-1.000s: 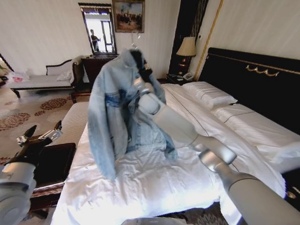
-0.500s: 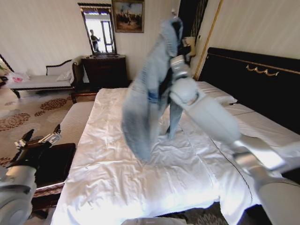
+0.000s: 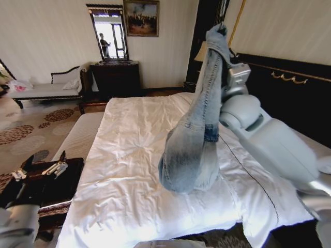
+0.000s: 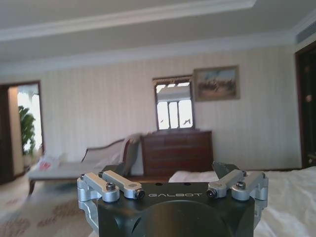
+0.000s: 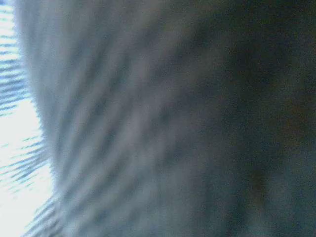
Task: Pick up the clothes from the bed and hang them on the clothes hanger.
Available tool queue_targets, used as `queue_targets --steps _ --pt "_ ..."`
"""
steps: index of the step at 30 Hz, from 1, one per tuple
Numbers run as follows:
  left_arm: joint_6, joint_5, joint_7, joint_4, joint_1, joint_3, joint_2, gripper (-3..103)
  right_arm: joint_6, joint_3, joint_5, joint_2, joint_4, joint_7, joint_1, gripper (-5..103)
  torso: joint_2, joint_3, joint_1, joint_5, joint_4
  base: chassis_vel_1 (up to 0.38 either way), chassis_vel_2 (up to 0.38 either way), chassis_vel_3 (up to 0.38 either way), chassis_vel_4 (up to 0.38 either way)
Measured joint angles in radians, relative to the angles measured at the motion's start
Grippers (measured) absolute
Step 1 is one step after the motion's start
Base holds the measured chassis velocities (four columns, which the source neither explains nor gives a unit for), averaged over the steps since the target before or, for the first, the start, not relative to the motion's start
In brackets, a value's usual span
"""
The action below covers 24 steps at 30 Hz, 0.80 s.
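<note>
- Head view: my right arm reaches up over the bed (image 3: 129, 170), near its headboard edge, and holds the denim jacket (image 3: 199, 134) high by its collar end.
- The jacket hangs in a long bunched column from the top of the arm; its lower end droops to the white sheet near the bed's middle, and I cannot tell whether it touches.
- The right tool (image 3: 223, 39) is buried in the fabric at the top of the jacket. By the way the cloth hangs from it, I read it as clamped on the jacket, though the fingers themselves are hidden.
- I cannot make out the hanger in the folds.
- My left arm sits low at the bed's left side, beside the foot corner, with the left tool (image 3: 44, 168) over a dark padded bench (image 3: 67, 183); its fingers stand apart with nothing between them.
- Left wrist view: the left tool (image 4: 175, 185) shows its two finger linkages spread wide, empty, pointing across the room at a dark dresser (image 4: 177, 153) under a mirror (image 4: 173, 106). A strip of the bed's white sheet (image 4: 291, 197) lies to one side.
- Right wrist view: blurred blue-grey denim (image 5: 173, 123) hangs right against the lens, with a bright patch of white sheet (image 5: 19, 163) at one edge.
</note>
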Motion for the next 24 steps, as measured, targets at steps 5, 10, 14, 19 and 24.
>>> queue_targets --steps 5,10,14,19,24 --pt "-0.072 0.032 0.029 0.0 0.016 0.0 0.015 100 -0.003 0.044 0.055 -0.065 0.058 0.002 -0.04 20 0.0 0.0 0.0 -0.0002 -0.001 0.0 0.0 0.0 0.0" --pt "-0.117 0.048 0.043 0.0 0.029 0.014 -0.002 100 -0.003 0.074 0.072 -0.092 0.087 0.0 -0.074 20 0.0 0.0 0.0 -0.0001 -0.0003 0.0 0.0 0.0 0.0" --pt "-0.12 0.051 0.043 0.0 0.029 0.017 -0.005 100 0.011 0.1 0.088 -0.107 0.12 -0.017 -0.138 20 0.0 0.0 0.0 -0.0005 -0.0003 0.0 0.0 0.0 0.0" --pt "-0.12 0.051 0.043 0.0 0.029 0.017 -0.004 100 0.022 0.132 0.078 -0.12 0.145 -0.04 -0.21 20 0.0 0.0 0.0 -0.0002 -0.0007 0.0 0.0 0.0 0.0" --pt "-0.12 0.05 0.043 0.0 0.028 0.017 -0.004 100 0.017 0.17 0.036 -0.133 0.176 -0.045 -0.29 20 0.0 0.0 0.0 -0.0003 -0.0006 0.0 0.0 0.0 0.0"
